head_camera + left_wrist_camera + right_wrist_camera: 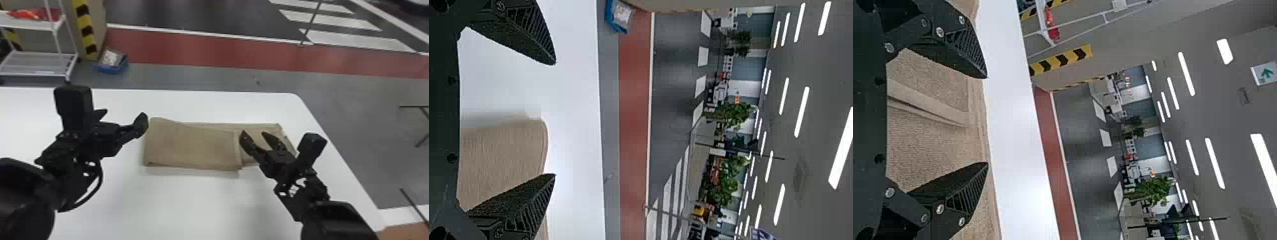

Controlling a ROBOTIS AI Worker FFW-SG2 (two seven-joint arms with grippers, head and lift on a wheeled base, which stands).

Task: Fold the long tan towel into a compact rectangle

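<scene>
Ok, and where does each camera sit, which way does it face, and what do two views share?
Head view: on the head, looking forward and down at the tan towel on the white table; left arm with left gripper, right arm with right gripper.
Left wrist view: on that wrist, looking past its open fingers over the towel's left end into the room.
Right wrist view: on that wrist, looking past its open fingers over the towel's layers into the room.
Shared by both wrist views: towel, table, red floor strip.
</scene>
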